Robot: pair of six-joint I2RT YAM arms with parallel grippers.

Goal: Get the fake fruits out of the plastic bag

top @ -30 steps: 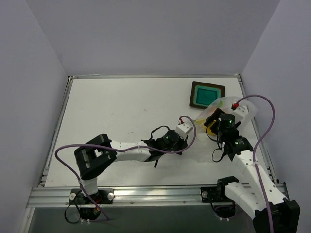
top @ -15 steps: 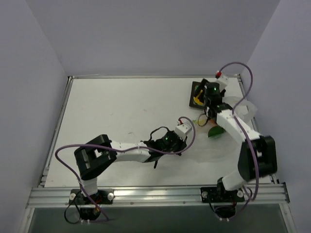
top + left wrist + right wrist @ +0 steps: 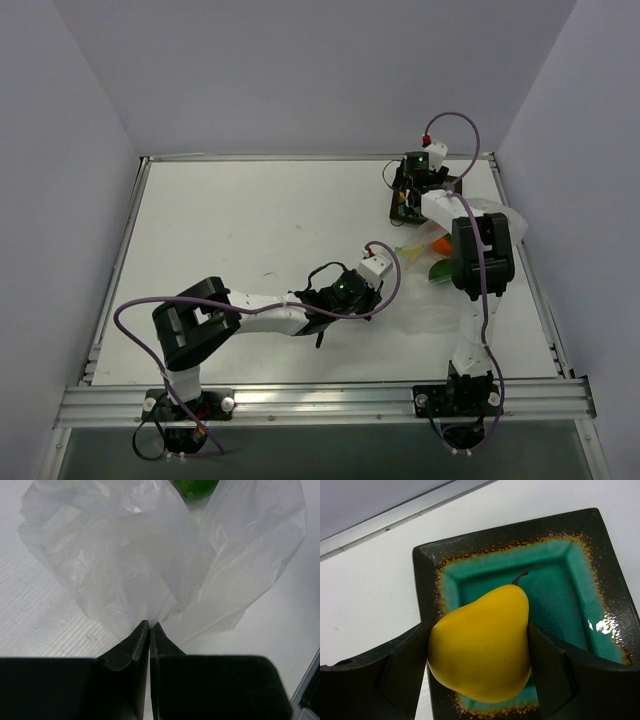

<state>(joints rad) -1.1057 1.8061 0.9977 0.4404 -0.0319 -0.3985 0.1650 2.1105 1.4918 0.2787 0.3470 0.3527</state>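
My right pincer [image 3: 479,649] clamps the yellow fruit [image 3: 482,630] across its broad belly, just above the tray [image 3: 427,580]. It looks light, hard and glossy, so probably slippery. My left pincer [image 3: 149,626] pinches the limp plastic bag [image 3: 150,555] near the tray.

A robot test lab: white table [image 3: 250,230] boxed by plain walls [image 3: 300,70], aluminium rail [image 3: 300,401].

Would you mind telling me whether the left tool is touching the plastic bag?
Touching. The left wrist view shows the left tool shut, with a fold of the plastic bag pinched between its tips.
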